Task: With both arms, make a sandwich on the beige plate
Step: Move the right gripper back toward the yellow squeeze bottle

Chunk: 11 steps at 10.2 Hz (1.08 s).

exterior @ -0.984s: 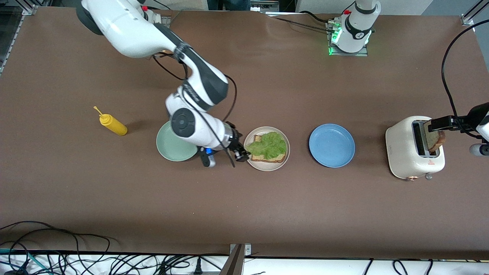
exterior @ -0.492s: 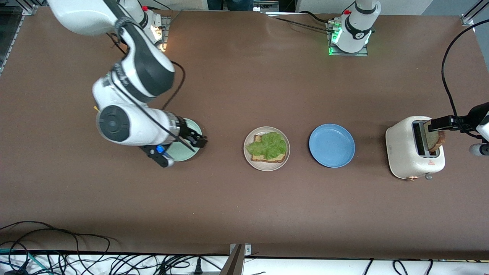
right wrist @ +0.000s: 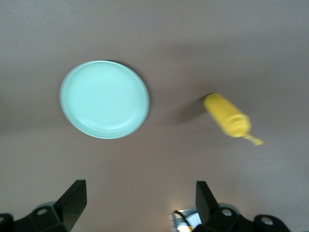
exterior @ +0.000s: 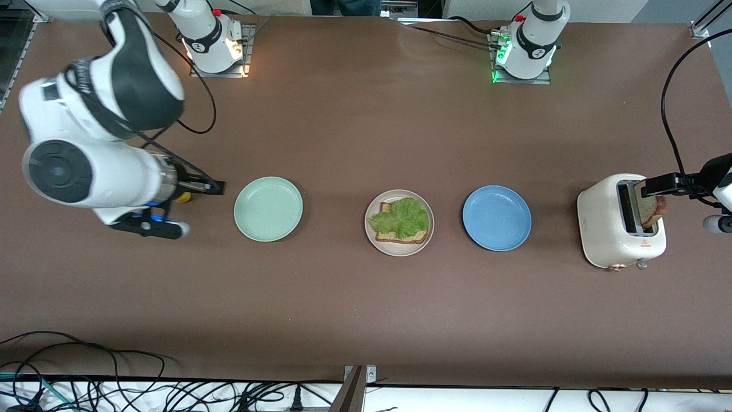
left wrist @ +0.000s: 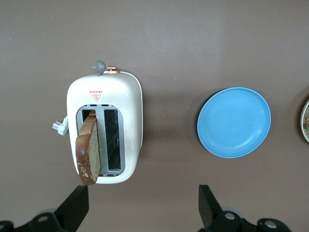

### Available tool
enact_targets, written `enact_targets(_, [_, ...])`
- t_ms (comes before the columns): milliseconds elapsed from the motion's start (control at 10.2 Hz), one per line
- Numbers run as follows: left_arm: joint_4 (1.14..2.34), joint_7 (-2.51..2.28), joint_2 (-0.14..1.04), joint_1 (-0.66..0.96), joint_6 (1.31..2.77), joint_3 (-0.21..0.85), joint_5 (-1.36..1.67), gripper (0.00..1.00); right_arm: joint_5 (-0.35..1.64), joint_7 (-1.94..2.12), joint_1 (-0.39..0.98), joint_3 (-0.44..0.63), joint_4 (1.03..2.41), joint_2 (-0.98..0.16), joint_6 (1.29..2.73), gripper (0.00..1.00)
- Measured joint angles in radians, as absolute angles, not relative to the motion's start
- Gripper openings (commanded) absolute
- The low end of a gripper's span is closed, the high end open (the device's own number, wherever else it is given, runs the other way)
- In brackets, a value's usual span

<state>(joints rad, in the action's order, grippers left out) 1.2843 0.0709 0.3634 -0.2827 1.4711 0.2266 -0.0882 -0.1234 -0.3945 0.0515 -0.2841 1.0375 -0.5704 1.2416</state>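
On the beige plate (exterior: 399,252) at the table's middle lies a bread slice (exterior: 394,236) with a frilly green lettuce leaf (exterior: 401,218) on top. A second bread slice (exterior: 652,213) stands up out of a slot of the white toaster (exterior: 606,229); the left wrist view shows this slice (left wrist: 89,150) too. My left gripper (exterior: 655,186) hangs over the toaster, open (left wrist: 142,210), and the slice is not between its fingers. My right gripper (exterior: 214,186) is open and empty (right wrist: 140,208), over the table beside the mint-green plate (exterior: 268,209), toward the right arm's end.
A blue plate (exterior: 496,218) lies between the beige plate and the toaster. A yellow mustard bottle (right wrist: 227,115) lies beside the mint-green plate (right wrist: 104,99), mostly hidden under the right hand in the front view. Cables run along the table edge nearest the front camera.
The right arm has swung away from the beige plate, past the mint-green plate, toward its own end of the table. The lettuce stays on the bread. The left arm has not moved.
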Motion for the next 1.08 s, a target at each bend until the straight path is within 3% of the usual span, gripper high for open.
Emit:
enact_targets(295, [1.284,0.071,0.363,-0.283,1.471,0.227,-0.088,1.0,-0.122,-0.032,0.038,-0.098,1.103,-0.497,1.229,1.0])
enact_targets(590, [1.284,0.071,0.363,-0.283,1.471,0.227,-0.088,1.0,-0.08,0.148,0.037,0.016,1.211,-0.422,1.254,1.0])
enact_targets(1082, [1.284,0.071,0.363,-0.283,1.47,0.227,-0.088,1.0,0.0,0.375,0.038,0.149,1.685,-0.188,1.638,1.0])
